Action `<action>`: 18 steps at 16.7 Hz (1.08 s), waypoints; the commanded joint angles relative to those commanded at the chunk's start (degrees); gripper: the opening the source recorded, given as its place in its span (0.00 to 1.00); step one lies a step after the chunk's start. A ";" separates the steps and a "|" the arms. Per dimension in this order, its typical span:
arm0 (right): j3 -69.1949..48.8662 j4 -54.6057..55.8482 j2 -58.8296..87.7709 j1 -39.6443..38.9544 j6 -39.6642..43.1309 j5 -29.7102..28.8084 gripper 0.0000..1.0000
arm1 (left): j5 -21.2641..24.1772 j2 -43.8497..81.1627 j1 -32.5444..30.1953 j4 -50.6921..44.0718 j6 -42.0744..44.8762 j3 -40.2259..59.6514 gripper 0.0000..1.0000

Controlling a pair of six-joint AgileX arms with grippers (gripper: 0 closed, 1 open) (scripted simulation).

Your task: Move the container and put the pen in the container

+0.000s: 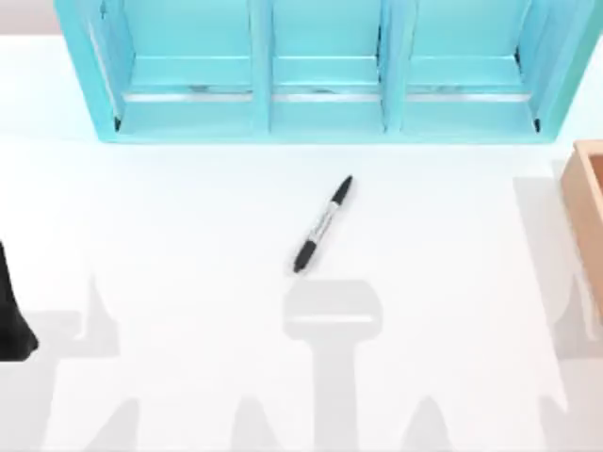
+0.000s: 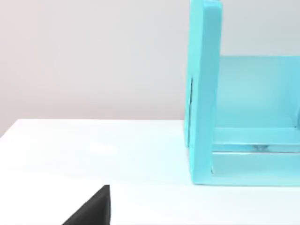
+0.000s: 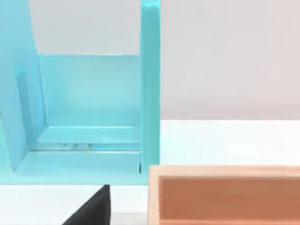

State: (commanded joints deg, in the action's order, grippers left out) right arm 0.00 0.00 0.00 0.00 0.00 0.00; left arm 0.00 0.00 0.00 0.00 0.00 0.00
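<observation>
Pen (image 1: 323, 225) lies flat mid-table, well right of my left gripper (image 1: 14, 320) at the left edge; can't tell its opening.

Pen (image 1: 322, 224): one, lying on the counter (image 1: 188, 235). Shelf unit (image 1: 320, 71), turquoise: one, with three compartments seen from above. Wooden box (image 1: 589, 202), tan: one, at the counter's right edge. Counter, white: one. Dark arm part: one at the top view's left edge (image 1: 14, 320); one dark corner in the left wrist view (image 2: 91, 208) and one in the right wrist view (image 3: 91, 208).
</observation>
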 joint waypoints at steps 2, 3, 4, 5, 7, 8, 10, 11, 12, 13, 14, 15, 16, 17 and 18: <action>-0.01 -0.01 0.01 0.00 0.00 0.00 1.00 | 0.00 0.00 0.00 0.00 0.00 0.00 1.00; -0.60 -0.56 0.60 0.17 0.16 -0.01 1.00 | 0.00 0.00 0.00 0.00 0.00 0.00 1.00; -1.78 -1.67 1.81 0.52 0.47 -0.01 1.00 | 0.00 0.00 0.00 0.00 0.00 0.00 1.00; -3.55 -3.30 3.63 1.01 0.92 -0.02 1.00 | 0.00 0.00 0.00 0.00 0.00 0.00 1.00; -8.65 -7.84 9.11 2.37 2.19 -0.04 1.00 | 0.00 0.00 0.00 0.00 0.00 0.00 1.00; -11.91 -10.66 12.74 3.22 2.98 -0.05 1.00 | 0.00 0.00 0.00 0.00 0.00 0.00 1.00; -19.64 -17.15 21.48 5.16 4.80 -0.06 1.00 | 0.00 0.00 0.00 0.00 0.00 0.00 1.00; -23.94 -20.74 26.44 6.24 5.81 -0.07 1.00 | 0.00 0.00 0.00 0.00 0.00 0.00 1.00; -28.45 -24.51 31.70 7.37 6.87 -0.08 1.00 | 0.00 0.00 0.00 0.00 0.00 0.00 1.00; -33.11 -28.42 37.21 8.53 7.97 -0.08 1.00 | 0.00 0.00 0.00 0.00 0.00 0.00 1.00; -37.86 -32.42 42.91 9.72 9.10 -0.08 1.00 | 0.00 0.00 0.00 0.00 0.00 0.00 1.00; -42.67 -36.45 48.71 10.92 10.24 -0.07 1.00 | 0.00 0.00 0.00 0.00 0.00 0.00 1.00; -47.47 -40.47 54.54 12.12 11.39 -0.07 1.00 | 0.00 0.00 0.00 0.00 0.00 0.00 1.00; -52.23 -44.46 60.33 13.30 12.52 -0.07 1.00 | 0.00 0.00 0.00 0.00 0.00 0.00 1.00; -56.92 -48.35 66.01 14.45 13.63 -0.07 1.00 | 0.00 0.00 0.00 0.00 0.00 0.00 1.00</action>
State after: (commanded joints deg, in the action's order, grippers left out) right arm -56.92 -48.35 66.01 14.45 13.63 -0.07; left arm 0.00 0.00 0.00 0.00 0.00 0.00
